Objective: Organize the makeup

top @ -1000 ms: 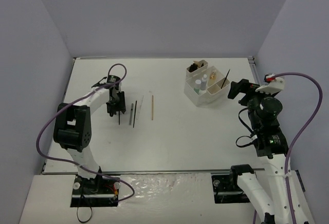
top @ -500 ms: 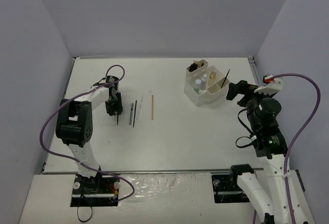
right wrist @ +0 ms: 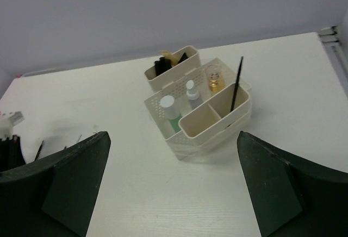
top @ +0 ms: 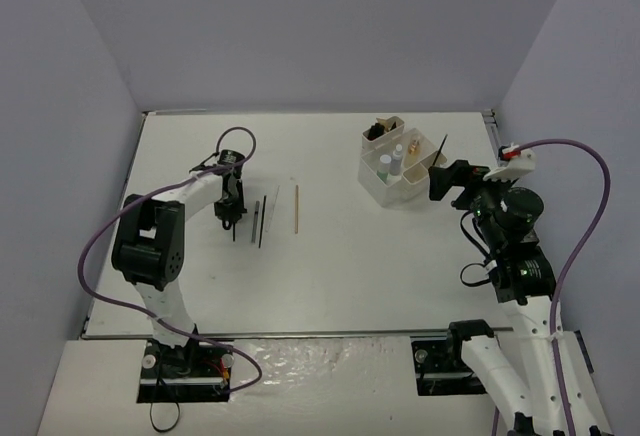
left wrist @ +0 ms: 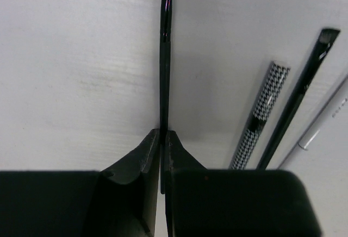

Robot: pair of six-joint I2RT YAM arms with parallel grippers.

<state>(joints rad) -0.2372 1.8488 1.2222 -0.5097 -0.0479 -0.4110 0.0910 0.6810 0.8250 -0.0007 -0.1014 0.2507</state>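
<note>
My left gripper [top: 231, 214] [left wrist: 162, 135] is shut on a thin black pencil [left wrist: 164, 57] that points away from it, low over the table. To its right lie a black-and-white checked pencil [left wrist: 263, 118], a black brush [left wrist: 298, 97] [top: 262, 220], a clear white pencil [left wrist: 323, 123] and a tan pencil [top: 296, 208]. The white box [top: 400, 178] [right wrist: 202, 106] holds a black brush [right wrist: 235, 85], an amber bottle [right wrist: 215, 79], a grey bottle [right wrist: 191, 93], a green bottle with a white cap [right wrist: 170, 112] and black items at its back. My right gripper [top: 445, 181] [right wrist: 171, 185] is open, empty, near the box.
The table's metal edge strip [right wrist: 333, 40] runs along the far right. The purple wall [top: 320, 36] closes the back. Cables loop over both arms.
My left gripper has moved a little down and closed on the black pencil. My right gripper has moved left toward the box.
</note>
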